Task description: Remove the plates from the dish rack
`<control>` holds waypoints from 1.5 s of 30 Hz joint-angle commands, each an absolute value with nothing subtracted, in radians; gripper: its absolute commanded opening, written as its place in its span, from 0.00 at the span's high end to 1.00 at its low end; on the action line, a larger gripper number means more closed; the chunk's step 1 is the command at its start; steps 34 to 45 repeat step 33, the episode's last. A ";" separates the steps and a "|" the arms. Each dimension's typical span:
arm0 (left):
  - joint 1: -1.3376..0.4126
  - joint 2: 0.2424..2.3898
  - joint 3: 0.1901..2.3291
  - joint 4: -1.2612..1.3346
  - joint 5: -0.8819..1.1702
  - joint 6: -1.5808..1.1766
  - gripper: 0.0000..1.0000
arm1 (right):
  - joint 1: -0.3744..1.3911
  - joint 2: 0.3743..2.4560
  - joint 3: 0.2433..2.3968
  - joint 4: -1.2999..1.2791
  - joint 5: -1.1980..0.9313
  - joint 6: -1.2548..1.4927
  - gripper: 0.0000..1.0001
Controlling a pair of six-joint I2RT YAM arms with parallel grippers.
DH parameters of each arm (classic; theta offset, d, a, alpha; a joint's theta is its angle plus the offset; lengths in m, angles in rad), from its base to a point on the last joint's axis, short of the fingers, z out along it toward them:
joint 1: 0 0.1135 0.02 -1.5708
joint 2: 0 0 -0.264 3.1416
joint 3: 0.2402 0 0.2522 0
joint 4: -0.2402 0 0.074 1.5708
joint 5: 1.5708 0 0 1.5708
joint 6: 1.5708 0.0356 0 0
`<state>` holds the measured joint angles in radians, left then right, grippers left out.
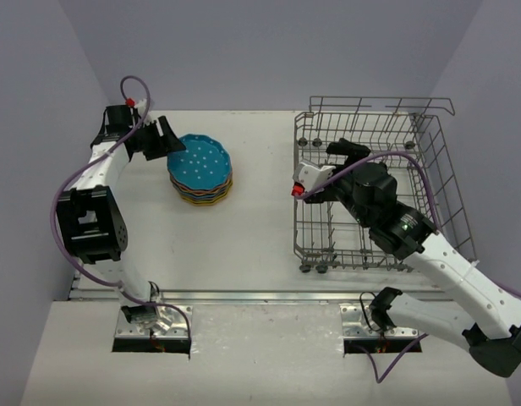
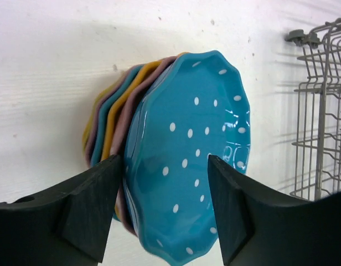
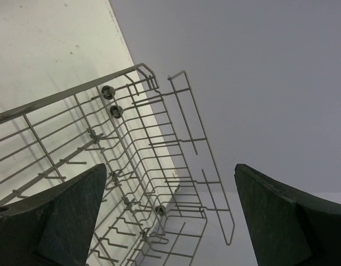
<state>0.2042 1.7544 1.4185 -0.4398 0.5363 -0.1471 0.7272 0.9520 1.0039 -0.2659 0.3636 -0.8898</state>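
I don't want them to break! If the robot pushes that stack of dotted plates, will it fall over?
Probably not: the stack of scalloped dotted plates sits low and flat. The glossy blue top plate might slide off.

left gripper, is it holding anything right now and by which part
Nothing is held. The left gripper has its jaws open beside the stack of plates, and the blue plate lies on top, ungripped.

Soft, even, bright light from overhead fills all three views, and the shadows are pale and short. The glossy blue scalloped dotted plate carries small white glare near its rim. The grey metal wire dish rack casts thin striped shadows on the white tabletop. Focus is crisp on the plate and the wires.
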 commanded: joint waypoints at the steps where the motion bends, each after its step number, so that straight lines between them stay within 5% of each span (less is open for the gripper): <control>1: 0.240 1.585 1.398 -0.351 0.393 -0.077 0.20 | 0.703 0.964 1.097 -0.289 0.355 -0.765 0.01; 4: 0.246 1.465 1.365 -0.307 0.268 0.002 0.00 | 0.651 0.982 1.144 -0.342 0.328 -0.660 0.01; 18: 0.105 1.216 1.214 -0.446 0.163 0.280 0.00 | 0.112 1.169 1.263 -0.640 -0.116 0.084 0.01; 29: 0.054 1.049 1.037 -0.421 0.168 0.219 0.00 | 0.069 0.974 0.963 -0.363 -0.003 0.058 0.01; 45: 0.054 1.024 1.012 -0.415 0.180 0.216 0.00 | 0.069 0.963 0.938 -0.338 0.013 0.071 0.01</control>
